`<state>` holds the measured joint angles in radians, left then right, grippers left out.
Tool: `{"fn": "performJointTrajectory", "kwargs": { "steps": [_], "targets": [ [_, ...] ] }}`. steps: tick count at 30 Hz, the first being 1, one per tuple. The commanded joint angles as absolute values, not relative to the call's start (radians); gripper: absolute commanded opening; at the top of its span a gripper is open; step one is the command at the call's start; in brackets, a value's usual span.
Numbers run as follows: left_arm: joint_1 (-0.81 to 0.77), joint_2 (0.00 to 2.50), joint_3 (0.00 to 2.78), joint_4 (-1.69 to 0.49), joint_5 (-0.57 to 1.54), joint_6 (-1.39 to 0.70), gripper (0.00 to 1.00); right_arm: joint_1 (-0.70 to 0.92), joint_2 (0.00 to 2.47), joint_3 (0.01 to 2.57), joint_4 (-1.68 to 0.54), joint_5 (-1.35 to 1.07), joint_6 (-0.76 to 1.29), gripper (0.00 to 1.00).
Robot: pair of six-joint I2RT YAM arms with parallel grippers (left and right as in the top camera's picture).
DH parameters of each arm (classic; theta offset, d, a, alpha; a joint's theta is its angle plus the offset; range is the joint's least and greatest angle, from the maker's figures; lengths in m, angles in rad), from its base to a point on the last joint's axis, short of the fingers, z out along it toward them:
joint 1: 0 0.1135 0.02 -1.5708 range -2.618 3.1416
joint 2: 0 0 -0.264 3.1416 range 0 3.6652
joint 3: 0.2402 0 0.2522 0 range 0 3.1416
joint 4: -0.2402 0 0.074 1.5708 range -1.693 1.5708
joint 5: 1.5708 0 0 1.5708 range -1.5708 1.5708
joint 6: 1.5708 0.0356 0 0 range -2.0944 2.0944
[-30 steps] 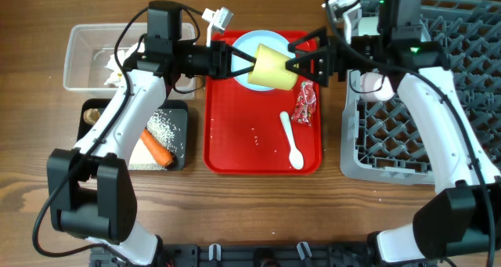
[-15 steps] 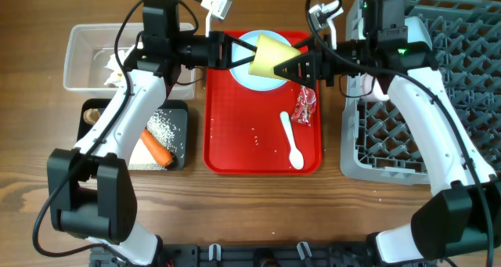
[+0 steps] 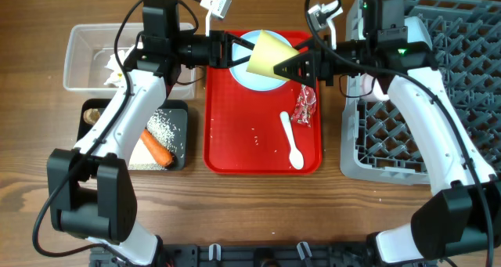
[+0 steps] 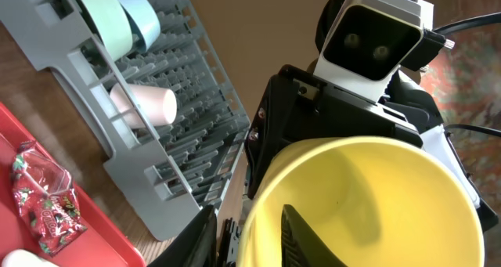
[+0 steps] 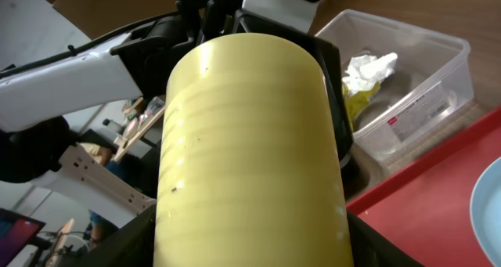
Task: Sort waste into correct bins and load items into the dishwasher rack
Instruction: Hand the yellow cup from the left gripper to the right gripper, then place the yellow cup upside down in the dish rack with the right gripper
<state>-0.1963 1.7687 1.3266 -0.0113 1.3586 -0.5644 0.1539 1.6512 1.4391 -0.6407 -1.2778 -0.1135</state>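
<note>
Since a second ago, both arms have tipped the yellow cup [image 3: 268,54], and it now hangs over the pale blue plate [image 3: 241,73] at the back of the red tray [image 3: 235,142]. The left gripper [image 3: 244,54] pinches the cup's rim, one finger [image 4: 301,229] inside the mouth and the other outside. The right gripper [image 3: 286,65] clasps the cup's body from the opposite side, its jaws closed against the wall. The dishwasher rack [image 3: 462,79] stands just right of the tray.
</note>
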Motion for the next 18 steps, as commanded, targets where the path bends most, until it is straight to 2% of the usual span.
{"fn": "performJointTrajectory", "kwargs": {
  "steps": [1, 3, 13, 15, 16, 18],
  "targets": [
    [-0.201, 1.755, 1.327, -0.020, 1.353, -0.554, 0.10, 0.133, 1.665, 1.431, -0.585, -1.279, -0.056, 0.45],
    [-0.206, 1.755, 1.327, -0.028, 1.351, -0.554, 0.04, 0.135, 1.665, 1.431, -0.519, -1.279, 0.009, 0.43],
    [-0.271, 1.755, 1.326, -0.091, 1.255, -0.501, 0.04, 0.138, 1.665, 1.431, -0.467, -1.279, 0.056, 0.41],
    [-0.261, 1.755, 1.326, -0.091, 1.255, -0.501, 0.09, 0.138, 1.665, 1.431, -0.464, -1.279, 0.056, 0.36],
    [-0.255, 1.755, 1.326, -0.091, 1.255, -0.501, 0.18, 0.138, 1.665, 1.431, -0.460, -1.278, 0.056, 0.35],
    [-0.245, 1.755, 1.326, -0.094, 1.255, -0.501, 0.27, 0.136, 1.665, 1.431, -0.461, -1.257, 0.056, 0.35]
  ]
}}
